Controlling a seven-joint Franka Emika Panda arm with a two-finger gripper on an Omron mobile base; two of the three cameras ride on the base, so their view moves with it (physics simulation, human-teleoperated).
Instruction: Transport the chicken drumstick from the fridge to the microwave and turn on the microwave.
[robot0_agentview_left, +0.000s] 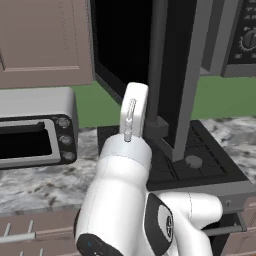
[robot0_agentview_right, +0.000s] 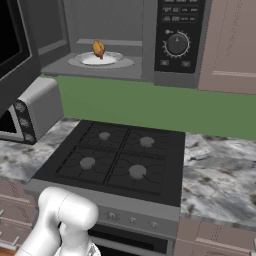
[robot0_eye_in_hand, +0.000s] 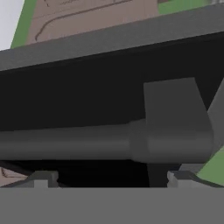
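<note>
Reaching up toward the open microwave door (robot0_agentview_left: 172, 75), the gripper (robot0_eye_in_hand: 109, 177) is sitting close against the door's grey bar handle (robot0_eye_in_hand: 87, 142), which is running straight across the hand view just above the two finger tips (robot0_eye_in_hand: 41, 178). The jaws are standing apart, one tip at each side of the frame, with the handle crossing between and just beyond them; whether they are touching it cannot be told. In the left base view the white arm (robot0_agentview_left: 120, 190) is rising from the bottom and stretching forward, its narrow hand pointing up at the door's edge, and only the fingers are being hidden behind that hand.

The chicken drumstick (robot0_agentview_right: 99, 48) is sitting on a white plate (robot0_agentview_right: 112, 59) inside the microwave (robot0_agentview_right: 125, 35), whose cavity is standing open above the stove (robot0_agentview_right: 120, 160). The control strip (robot0_agentview_right: 177, 35) is carrying a round dial and small buttons, but their markings are too small to read.

A silver toaster oven (robot0_agentview_left: 40, 125) is resting on the marbled surface (robot0_agentview_left: 40, 185) left of the stove, cut off by the frame edge
</note>
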